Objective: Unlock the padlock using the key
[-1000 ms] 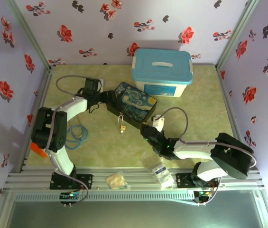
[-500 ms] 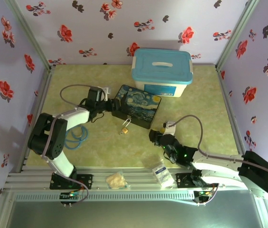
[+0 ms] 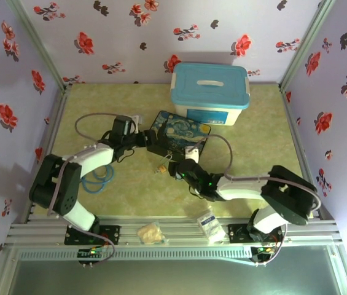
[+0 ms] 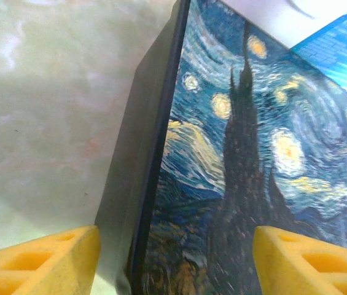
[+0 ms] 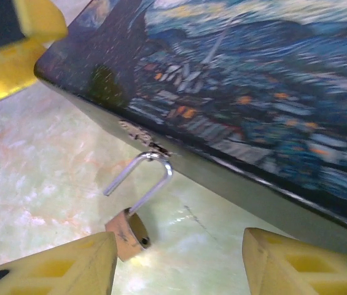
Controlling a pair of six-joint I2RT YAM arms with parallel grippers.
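Note:
The small brass padlock (image 5: pixel 126 234) lies on the table in front of the Starry-Night box (image 5: pixel 253 80). Its silver shackle (image 5: pixel 141 179) is swung open, one leg free, and hooks through the box's front hasp. From above, the padlock (image 3: pixel 161 166) is just left of my right gripper (image 3: pixel 174 170). My right gripper (image 5: pixel 179 270) is open and low over the table; the padlock body is beside its left finger and nothing is between the fingers. My left gripper (image 4: pixel 174 264) is open, straddling the left corner of the box (image 4: pixel 241 160). The key is out of view.
A white bin with a blue lid (image 3: pixel 210 92) stands behind the box. A blue cable coil (image 3: pixel 99 175) lies by the left arm. A white packet (image 3: pixel 207 224) and a beige crumpled item (image 3: pixel 150 232) sit at the near edge. Flowered walls enclose three sides.
My right arm pulled back to the right, then swung in left to the padlock. The box turned and shifted slightly. My left gripper stayed at the box's left corner.

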